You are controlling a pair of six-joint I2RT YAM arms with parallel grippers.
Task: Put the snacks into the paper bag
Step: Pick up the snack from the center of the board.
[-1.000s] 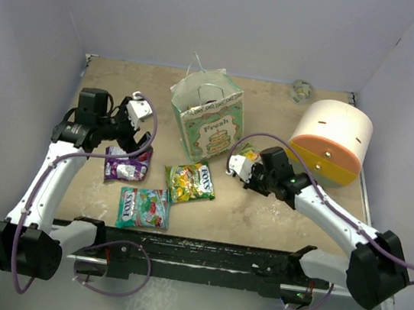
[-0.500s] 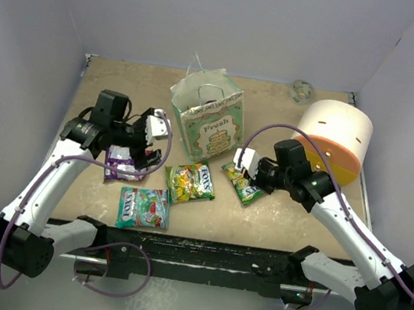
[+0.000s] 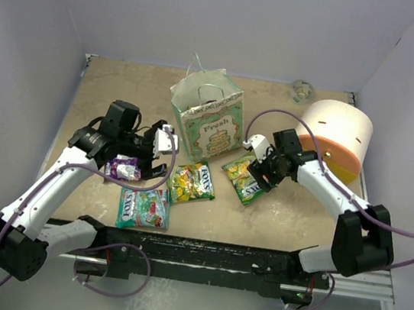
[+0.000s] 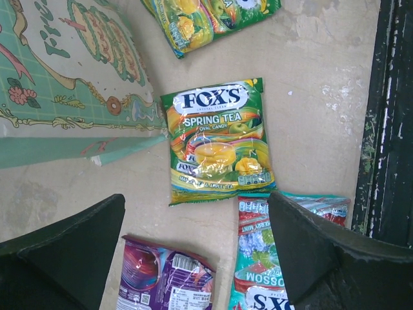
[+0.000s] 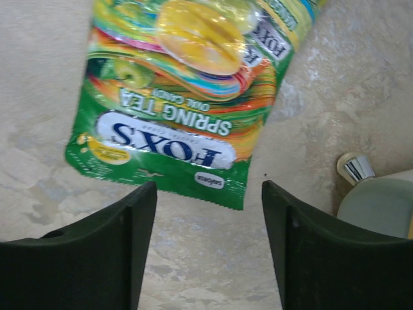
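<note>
Top external view: the paper bag (image 3: 206, 120) stands upright at the back centre of the surface (image 3: 291, 213), with the cream-and-orange cylinder (image 3: 333, 138) to its right. Four snacks lie flat on the surface in front of the bag: a purple packet (image 3: 124, 168), a teal-and-red packet (image 3: 143, 208), a middle yellow-green packet (image 3: 192, 181) and a right yellow-green packet (image 3: 240, 179). The left end effector (image 3: 159, 156) sits between the purple packet and the middle yellow-green packet, near the bag's front corner; the right end effector (image 3: 257, 168) is over the right yellow-green packet.

Left wrist view: we see both fingers (image 4: 64, 252) spread wide, so the left end effector is open, held above the surface. The middle yellow-green packet, printed FOX'S SPRING TEA, lies ahead of the fingers, one corner just beside the foot of the bag; the purple packet and the teal-and-red packet lie nearer the fingertips; the right yellow-green packet shows at the top edge.

Right wrist view: the fingers (image 5: 97, 258) stand well apart, so the right end effector is open. The right yellow-green packet appears upside down, its label end just ahead of the fingertips; we cannot tell whether they touch it.
</note>
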